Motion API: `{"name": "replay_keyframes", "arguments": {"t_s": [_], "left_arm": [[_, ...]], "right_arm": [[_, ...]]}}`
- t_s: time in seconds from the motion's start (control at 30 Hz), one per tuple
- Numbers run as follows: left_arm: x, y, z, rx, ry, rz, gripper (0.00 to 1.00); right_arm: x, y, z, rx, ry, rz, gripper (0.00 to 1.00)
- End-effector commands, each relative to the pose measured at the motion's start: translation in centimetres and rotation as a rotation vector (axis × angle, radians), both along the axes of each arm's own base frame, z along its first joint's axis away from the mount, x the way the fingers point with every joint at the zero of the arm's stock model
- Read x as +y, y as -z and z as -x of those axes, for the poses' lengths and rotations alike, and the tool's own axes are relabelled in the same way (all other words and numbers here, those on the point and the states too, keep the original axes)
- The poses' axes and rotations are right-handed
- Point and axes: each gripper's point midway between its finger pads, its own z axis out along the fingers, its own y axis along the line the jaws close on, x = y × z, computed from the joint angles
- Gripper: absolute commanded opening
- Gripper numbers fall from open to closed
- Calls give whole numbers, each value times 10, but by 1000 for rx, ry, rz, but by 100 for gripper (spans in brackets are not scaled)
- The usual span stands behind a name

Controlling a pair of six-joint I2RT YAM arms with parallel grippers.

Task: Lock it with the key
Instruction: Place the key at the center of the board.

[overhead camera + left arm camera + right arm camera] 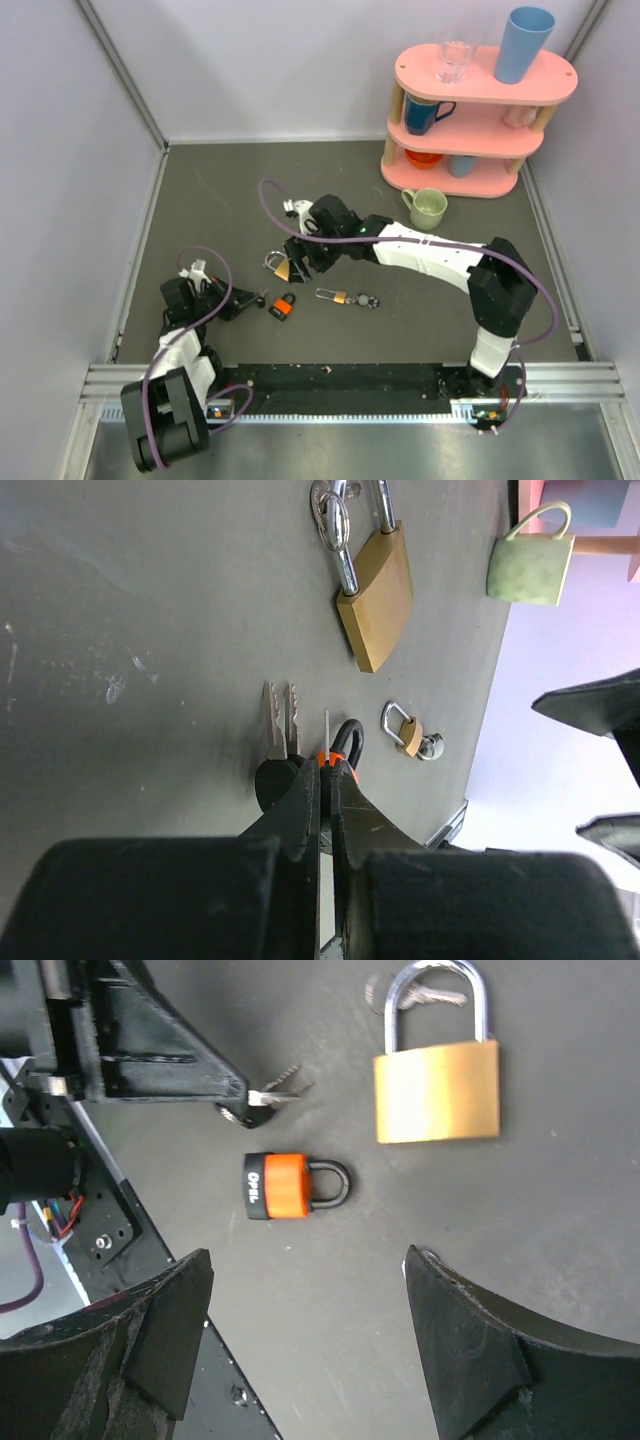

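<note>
Desk (220, 200): work sits near left. Right tool (310, 1290) wide open, empty, hovering above. Left tool (325, 768) clamped shut. Brass padlock (437, 1090) just far of orange padlock (285, 1185). Key (327, 728) pinched in left tool, just left of orange padlock. Probably best: right tool pins orange padlock, blade lined with keyway, slow push, turn.

The key (278, 1088): one of a small bunch of thin silver blades with serrated edges, which projected from the closed tips of the left gripper (238, 1100). The bunch sat just beside the body of the orange-and-black padlock (290, 1185), without touching it. From the left wrist, two blades lay flat and a third stood edge-on between the fingers. Which blade was actually pinched could not be told for certain. The padlock had an orange body, black base cap and black shackle. It lay flat on its side, shackle seated.
</note>
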Motion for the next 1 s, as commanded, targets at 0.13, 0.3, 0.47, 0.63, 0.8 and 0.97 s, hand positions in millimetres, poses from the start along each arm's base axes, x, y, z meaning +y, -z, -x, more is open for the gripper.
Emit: {"name": "replay_keyframes", "arguments": {"t_s": [0.13, 0.3, 0.47, 0.63, 0.8, 0.97], "left_arm": [[-4, -8, -11, -85, 64, -25, 10], [-8, -5, -10, -72, 84, -17, 28], [-9, -9, -10, -82, 90, -24, 54], [-5, -24, -16, -127, 79, -51, 74], [-2, -39, -20, -165, 71, -79, 84], [-7, -57, -21, -213, 107, -65, 84]], "right_arm": [[-13, -15, -13, 4, 67, -82, 77], [-15, -12, -12, 8, 74, -87, 77], [-16, -11, -12, 12, 74, -86, 77], [-15, -13, -12, 7, 71, -89, 77], [-13, -14, -14, 7, 71, -92, 77], [-15, -11, -15, 13, 74, -89, 77]]}}
